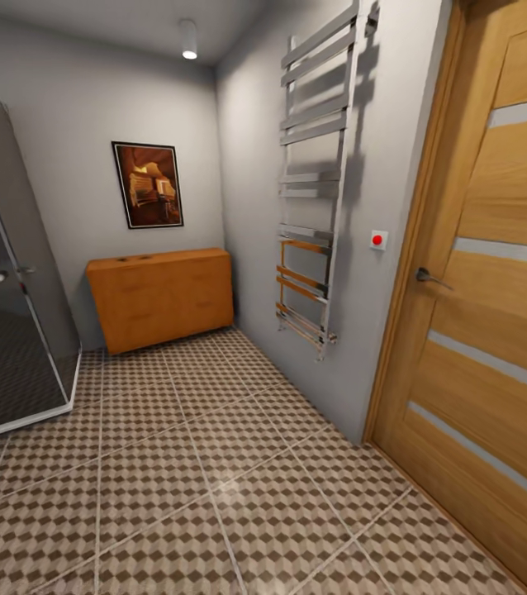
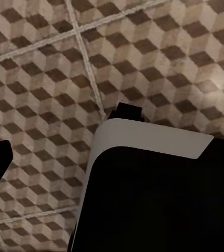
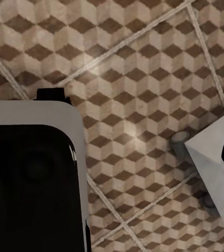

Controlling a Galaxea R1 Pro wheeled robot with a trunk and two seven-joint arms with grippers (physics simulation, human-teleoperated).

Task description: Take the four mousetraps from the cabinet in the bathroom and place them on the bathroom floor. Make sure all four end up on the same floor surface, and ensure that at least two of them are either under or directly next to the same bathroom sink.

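Bathroom corner, seen from the robot's head camera: the low, wide orange-brown wooden cabinet [image 1: 161, 297] stands against the far grey wall, its flat fronts closed, with two or three small dark shapes on its top too blurred to identify. The cabinet sits on the bathroom floor of square tiles patterned with small brown, beige and white cubes [image 1: 214, 487], which runs from the near edge of the view up to the cabinet's base. Above the cabinet hangs a dark-framed picture in orange-brown tones [image 1: 148, 184]. To the left is a dark-glass shower enclosure with a white base rim [image 1: 16, 330]; on the right-hand wall a tall chrome ladder-style towel rail [image 1: 317, 182] hangs beside a small white switch with a red button [image 1: 378, 240] and a light wooden door with pale horizontal strips and a metal lever handle [image 1: 495, 314]. A cylindrical ceiling lamp [image 1: 189, 40] glows overhead.

Both wrist cameras look down on the cube-patterned tiles past the robot's black-and-white body panels [image 2: 154, 184]; whether either gripper's jaws are spread or closed cannot be told.
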